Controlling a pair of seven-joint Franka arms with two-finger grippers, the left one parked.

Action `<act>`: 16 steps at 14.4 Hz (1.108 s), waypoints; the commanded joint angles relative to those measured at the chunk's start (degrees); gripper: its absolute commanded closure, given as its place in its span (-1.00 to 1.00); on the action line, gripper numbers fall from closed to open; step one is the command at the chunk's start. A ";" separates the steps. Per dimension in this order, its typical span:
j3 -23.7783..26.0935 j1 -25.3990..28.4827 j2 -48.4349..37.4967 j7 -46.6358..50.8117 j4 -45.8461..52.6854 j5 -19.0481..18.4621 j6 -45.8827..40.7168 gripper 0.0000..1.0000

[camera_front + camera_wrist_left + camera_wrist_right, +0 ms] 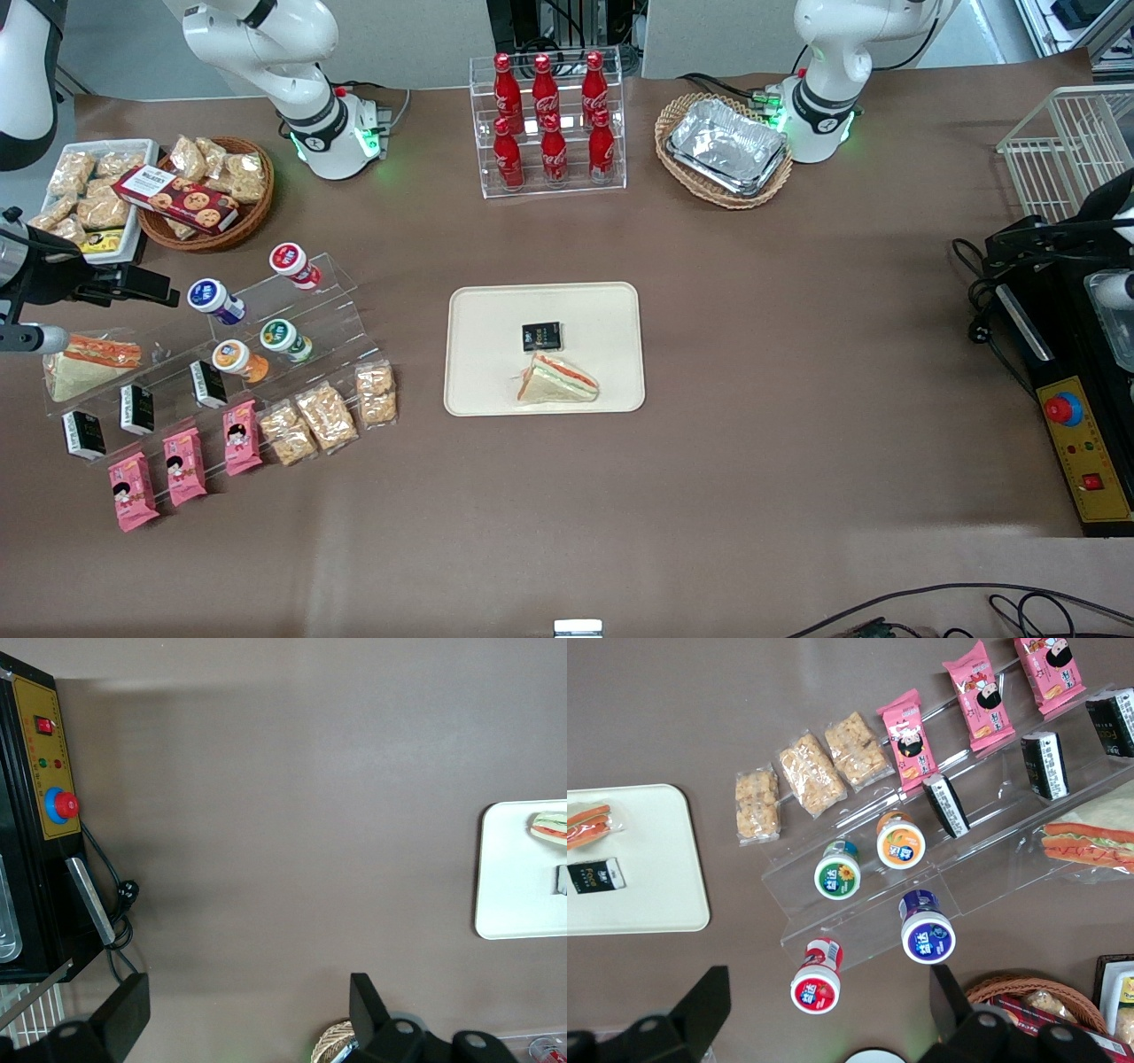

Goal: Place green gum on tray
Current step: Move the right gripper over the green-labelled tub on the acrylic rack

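Observation:
The green gum [282, 337] is a small white bottle with a dark-green lid. It lies on a clear acrylic step stand [337, 301] toward the working arm's end of the table, and shows in the right wrist view [838, 877] too. The cream tray [478, 310] lies flat mid-table, also seen by the right wrist [656, 859] and the left wrist [509, 886]. It holds a black packet [541, 336] and a wrapped sandwich [558, 379]. My right gripper [133, 283] hangs open and empty well above the stand [827, 992], apart from the green gum.
Blue-lidded [211, 297], orange-lidded [235, 357] and red-lidded [290, 261] bottles share the stand. Black packets, pink snack packs [184, 465] and rice-cracker bags [326, 415] lie around it. A cola rack [549, 124], a foil-tray basket [726, 146] and a snack basket [208, 190] stand farther back.

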 commanded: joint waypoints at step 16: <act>1.23 0.32 -8.80 0.57 -4.87 -0.03 -2.08 -1.00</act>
